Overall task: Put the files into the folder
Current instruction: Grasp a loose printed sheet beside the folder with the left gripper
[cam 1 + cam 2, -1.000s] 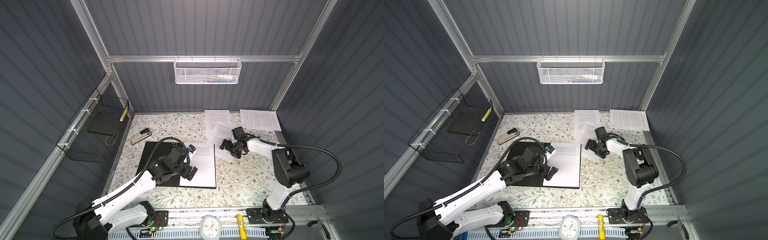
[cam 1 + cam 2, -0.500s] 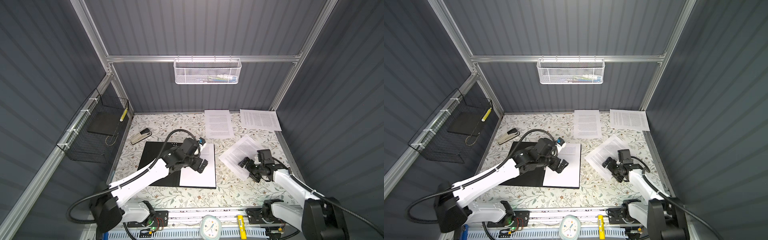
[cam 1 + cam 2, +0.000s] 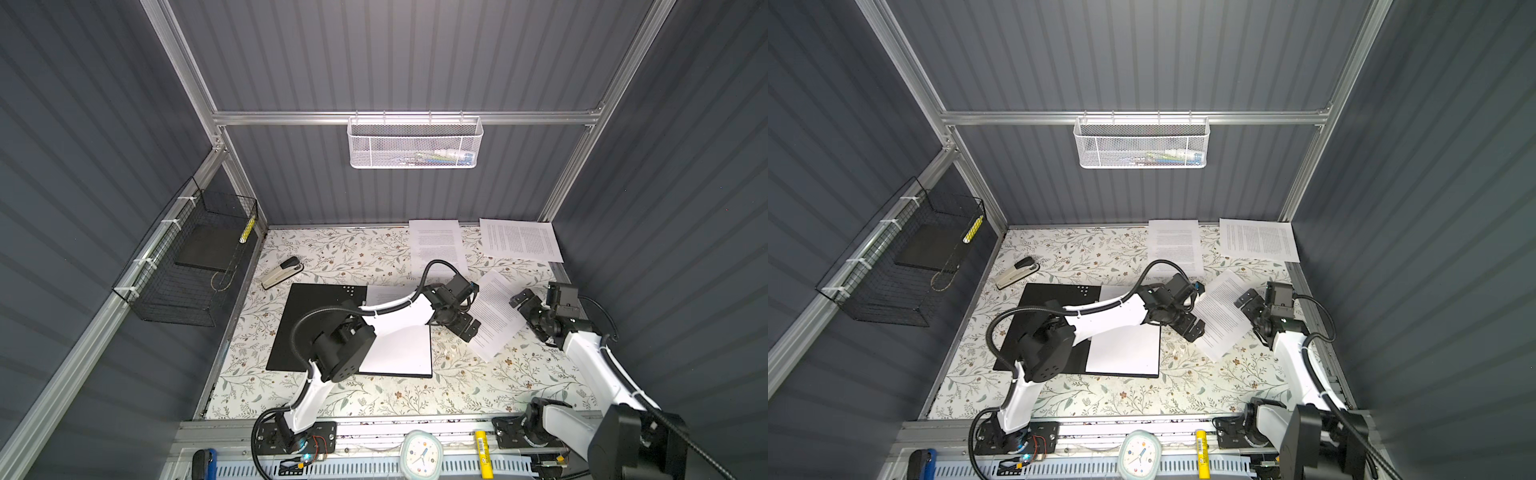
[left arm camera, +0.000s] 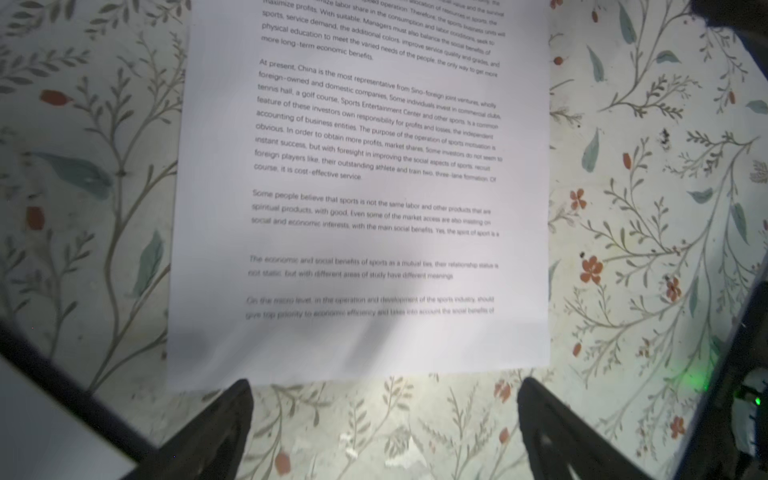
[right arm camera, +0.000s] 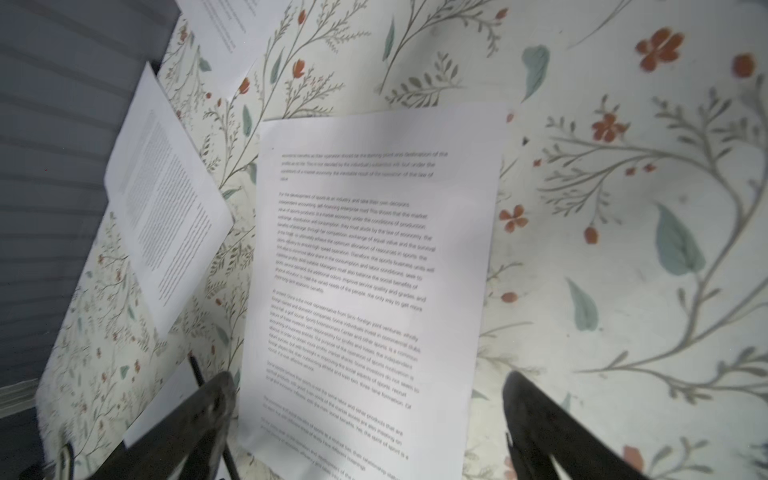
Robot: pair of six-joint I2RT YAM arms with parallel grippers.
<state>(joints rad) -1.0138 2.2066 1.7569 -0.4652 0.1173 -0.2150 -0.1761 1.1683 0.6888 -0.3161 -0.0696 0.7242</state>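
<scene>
The folder [image 3: 320, 328] lies open with its black inside up, and one white sheet [image 3: 401, 349] lies on its right half. One of the files, a tilted printed sheet [image 3: 496, 313] [image 3: 1223, 316], lies on the floral table to the right of the folder. My left gripper [image 3: 466, 327] [image 4: 382, 399] stands open at that sheet's left edge with nothing between its fingers. My right gripper [image 3: 527, 306] [image 5: 365, 399] stands open at the sheet's right side with nothing between its fingers. Two more files [image 3: 438, 249] [image 3: 519, 241] lie by the back wall.
A stapler [image 3: 282, 272] lies behind the folder's left corner. A black wire basket [image 3: 195, 257] hangs on the left wall and a white mesh basket [image 3: 415, 141] on the back wall. A clock [image 3: 422, 453] and a yellow marker [image 3: 482, 453] sit on the front rail.
The tilted sheet has come from near the back sheets to the right. My left gripper has moved right, off the folder to that sheet's left edge. My right gripper has shifted to its right side.
</scene>
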